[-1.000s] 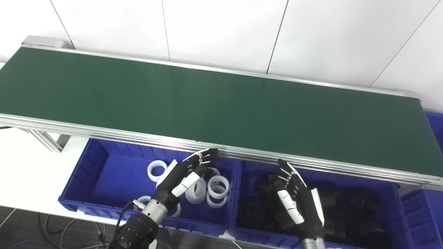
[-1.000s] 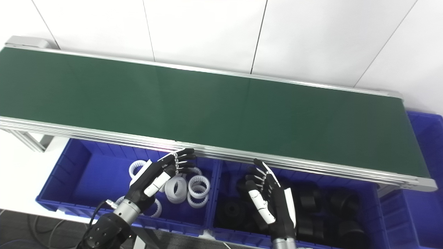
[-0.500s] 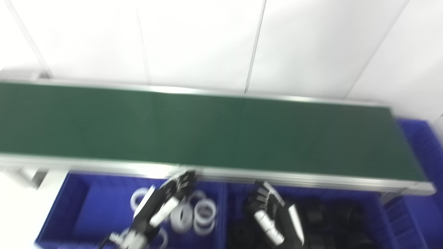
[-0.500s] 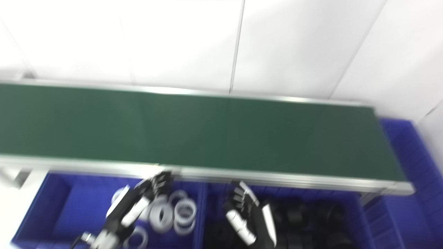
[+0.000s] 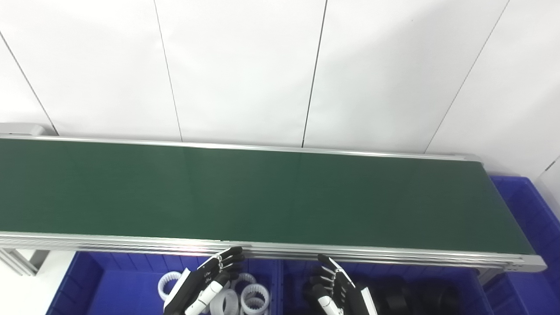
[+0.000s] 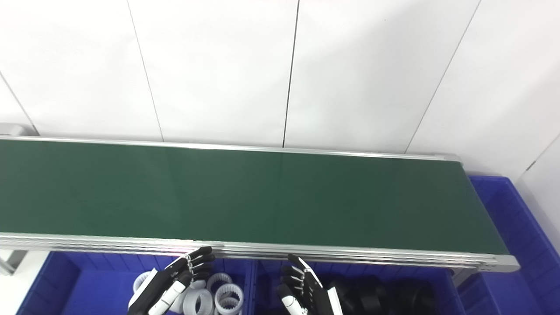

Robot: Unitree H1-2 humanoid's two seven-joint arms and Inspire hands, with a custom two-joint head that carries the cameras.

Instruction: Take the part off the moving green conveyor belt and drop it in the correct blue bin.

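Across the middle of the frame we see the green conveyor belt [image 5: 262, 192] carrying no part. At the bottom edge, just left of centre, our left hand [image 5: 205, 282] hangs with fingers spread wide, holding nothing, over the left blue bin [image 5: 94, 286] of white toothed rings [image 5: 253, 302]. Just right of centre, our right hand [image 5: 334, 291] is likewise spread and empty, above the right blue bin [image 5: 481, 293] of black parts [image 5: 398, 302]. A third blue bin [image 5: 531, 210] sits at the right edge
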